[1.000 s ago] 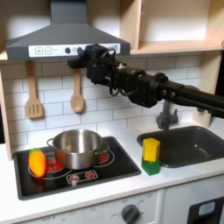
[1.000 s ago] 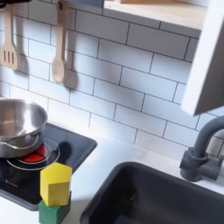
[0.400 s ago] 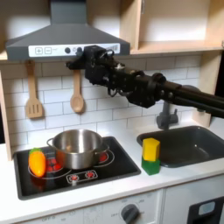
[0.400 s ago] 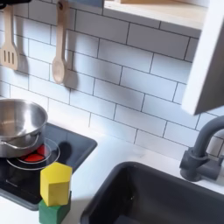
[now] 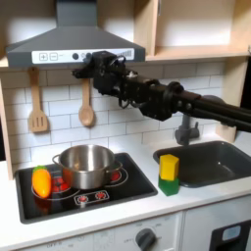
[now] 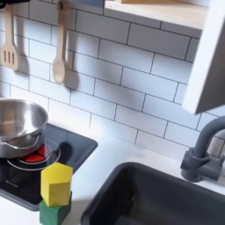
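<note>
My gripper [image 5: 86,69] hangs high at the end of the black arm, which reaches in from the first exterior view's right. It sits just under the grey range hood [image 5: 59,44], above the hanging wooden spoon [image 5: 86,110], and touches nothing I can make out. Its dark fingers blend into the arm, so how they stand is unclear. Well below it a silver pot [image 5: 86,165] stands on the black stove [image 5: 98,199]. An orange and green toy [image 5: 41,181] lies on the stove left of the pot.
A yellow block [image 5: 170,167] sits on a green one [image 5: 170,186] between stove and sink [image 5: 233,173]; both blocks [image 6: 55,185] appear near the pot [image 6: 18,123] in the second exterior view. A wooden spatula [image 5: 37,108] hangs on the tiled wall. The faucet [image 5: 186,127] stands behind the sink.
The gripper has drifted slightly left under the hood. Nothing on the stove or counter has moved.
</note>
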